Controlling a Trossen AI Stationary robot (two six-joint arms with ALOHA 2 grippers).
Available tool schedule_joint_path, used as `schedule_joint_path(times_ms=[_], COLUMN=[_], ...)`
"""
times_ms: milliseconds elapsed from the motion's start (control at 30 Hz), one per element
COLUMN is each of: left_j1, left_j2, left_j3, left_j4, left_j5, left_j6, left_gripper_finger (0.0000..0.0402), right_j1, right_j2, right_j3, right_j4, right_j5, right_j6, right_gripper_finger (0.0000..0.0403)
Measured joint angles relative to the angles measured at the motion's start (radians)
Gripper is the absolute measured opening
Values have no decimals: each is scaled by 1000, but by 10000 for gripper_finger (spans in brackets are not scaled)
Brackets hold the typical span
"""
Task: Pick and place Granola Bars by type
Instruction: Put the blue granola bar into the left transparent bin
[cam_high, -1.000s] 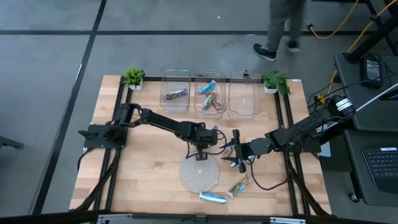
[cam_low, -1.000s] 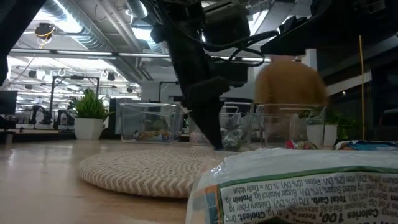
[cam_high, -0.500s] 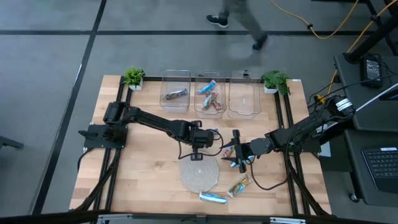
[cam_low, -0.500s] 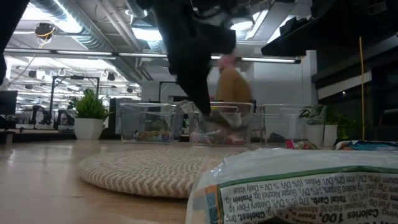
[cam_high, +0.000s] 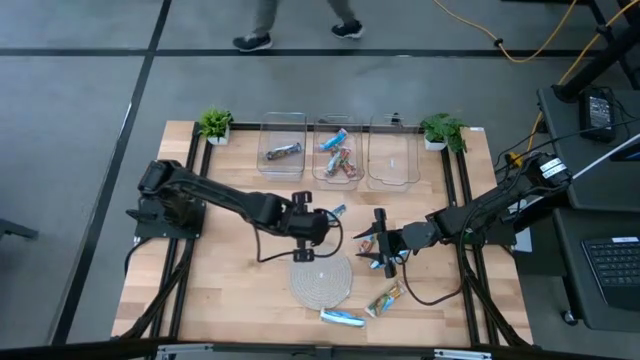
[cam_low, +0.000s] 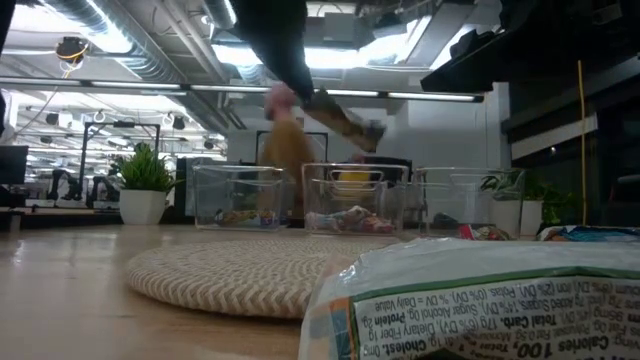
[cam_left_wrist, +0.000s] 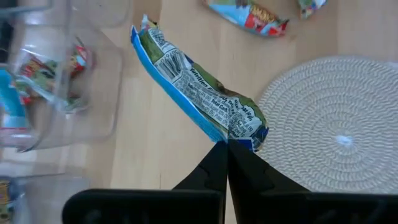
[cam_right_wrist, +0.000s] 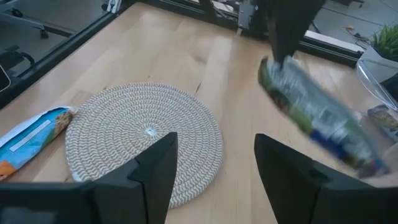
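Sitting along the bench's (cam_high: 230, 270) far edge: three clear bins (cam_high: 283, 150), left holding one grey-blue bar (cam_high: 284, 152), middle several, right none. Left tool (cam_left_wrist: 227, 147), now pulled leftward, pinching a green-blue bar (cam_left_wrist: 199, 87). Right tool (cam_right_wrist: 214, 165) hovering open beside the mat (cam_high: 321, 279).

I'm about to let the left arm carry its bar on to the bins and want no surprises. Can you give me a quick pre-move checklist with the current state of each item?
1. Left gripper shut on the green-and-blue granola bar: ok, pinched at one end.
2. Bar lifted off the wooden table: ok, it hangs above the round woven mat edge.
3. Right gripper out of the way: cannot tell; it hovers open close beside the held bar.
4. Three clear bins in place at the table's far edge: ok.
5. Matching bin for this bar: cannot tell from here.
6. Person away from the table: ok, walking on the floor beyond.
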Motion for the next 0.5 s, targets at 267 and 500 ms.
schedule_joint_path(times_ms=[267, 500], left_j1=[-55, -70], left_j2=[-79, -115], left_j3=[0, 0], left_j4=[-70, -100], left_j5=[-81, -133], left_j6=[-66, -97], left_gripper_finger=[1, 1], right_j1=[0, 0], right_j2=[0, 0], right_j3=[0, 0], right_j4=[1, 3], right_j5=[1, 1], right_j6=[0, 6], right_gripper_finger=[216, 216])
